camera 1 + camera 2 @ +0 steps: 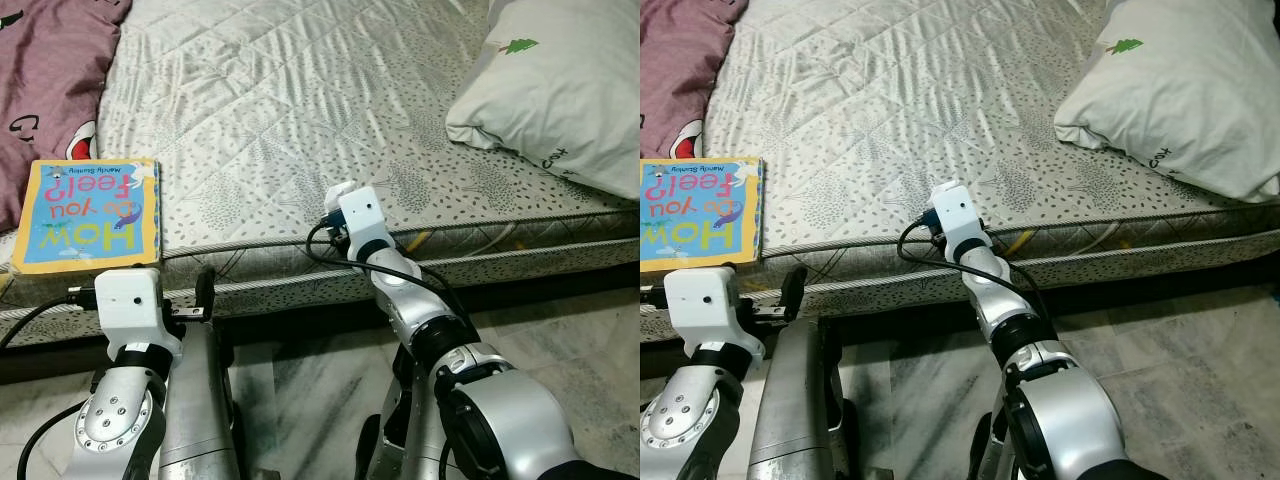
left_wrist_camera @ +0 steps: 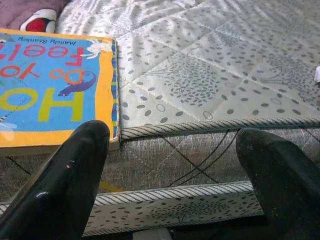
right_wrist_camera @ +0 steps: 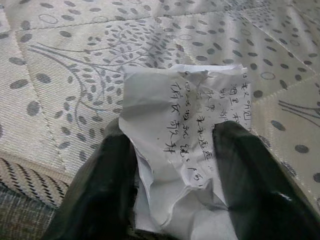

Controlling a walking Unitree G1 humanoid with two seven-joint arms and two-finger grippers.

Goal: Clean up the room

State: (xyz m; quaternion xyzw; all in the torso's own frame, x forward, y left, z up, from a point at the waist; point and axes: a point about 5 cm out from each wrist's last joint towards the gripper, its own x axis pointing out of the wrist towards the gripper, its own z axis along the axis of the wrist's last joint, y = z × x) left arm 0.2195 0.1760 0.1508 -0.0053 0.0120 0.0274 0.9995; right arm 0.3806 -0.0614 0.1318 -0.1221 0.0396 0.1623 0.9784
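I saw the mattress [image 1: 300, 120] across the upper frame; a pillow [image 1: 560, 90] upper right; a book [image 1: 88, 213] at left; my right gripper [image 3: 172, 172] pinched a crumpled paper [image 3: 182, 145] at centre; my left gripper [image 2: 172, 165] gaped empty near the book.

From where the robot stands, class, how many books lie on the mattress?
1. The book lies face up at the mattress edge on the robot's left, beside the maroon blanket. Others may lie outside the frame.
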